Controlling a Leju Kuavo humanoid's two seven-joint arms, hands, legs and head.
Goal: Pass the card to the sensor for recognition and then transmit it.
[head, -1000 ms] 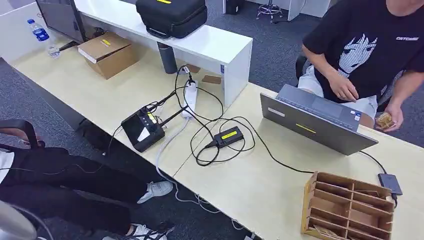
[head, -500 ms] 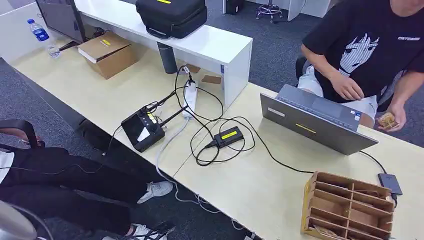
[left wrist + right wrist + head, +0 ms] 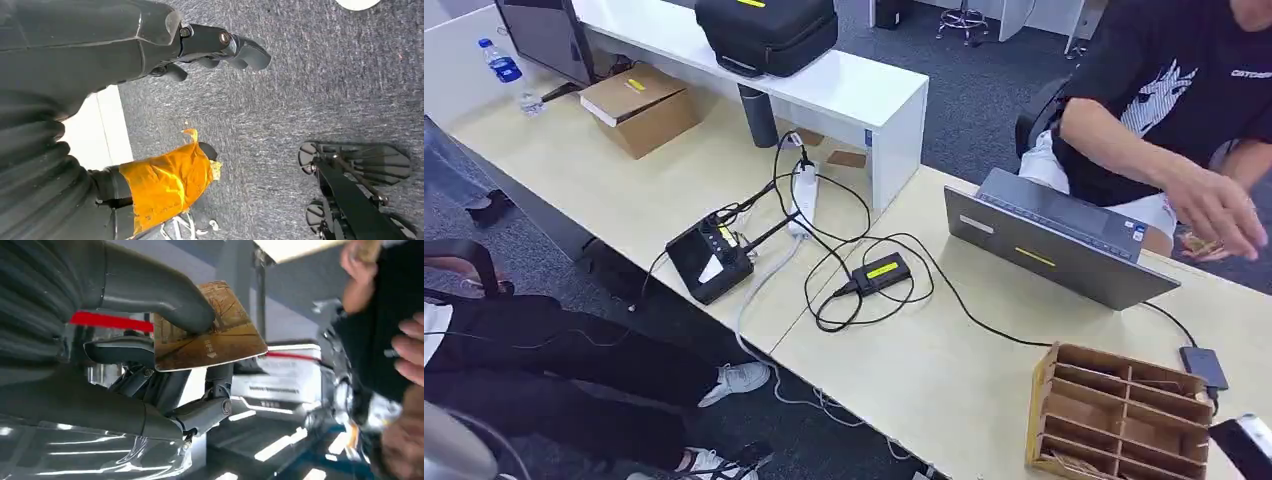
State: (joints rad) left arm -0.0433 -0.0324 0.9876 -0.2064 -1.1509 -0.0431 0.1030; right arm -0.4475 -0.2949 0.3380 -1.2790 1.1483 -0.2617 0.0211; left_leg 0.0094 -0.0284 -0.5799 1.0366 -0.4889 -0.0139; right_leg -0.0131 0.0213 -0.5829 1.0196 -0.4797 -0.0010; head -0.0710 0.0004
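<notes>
With the brown picture-printed plastic card (image 3: 210, 335) pinched between thumb and fingers of the right hand (image 3: 165, 360), sensing looks pending; next it must reach the small black sensor (image 3: 1203, 367) on the pale surface (image 3: 944, 380). The left hand (image 3: 150, 100) hangs released.

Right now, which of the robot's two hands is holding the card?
The right hand: its thumb pins a brown card against its fingers. The left hand hangs over grey carpet, holding nothing.

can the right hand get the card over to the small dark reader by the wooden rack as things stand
Probably yes. The right hand holds the card, and the reader lies uncovered beside the wooden rack; the person's hand hovers farther back.
</notes>
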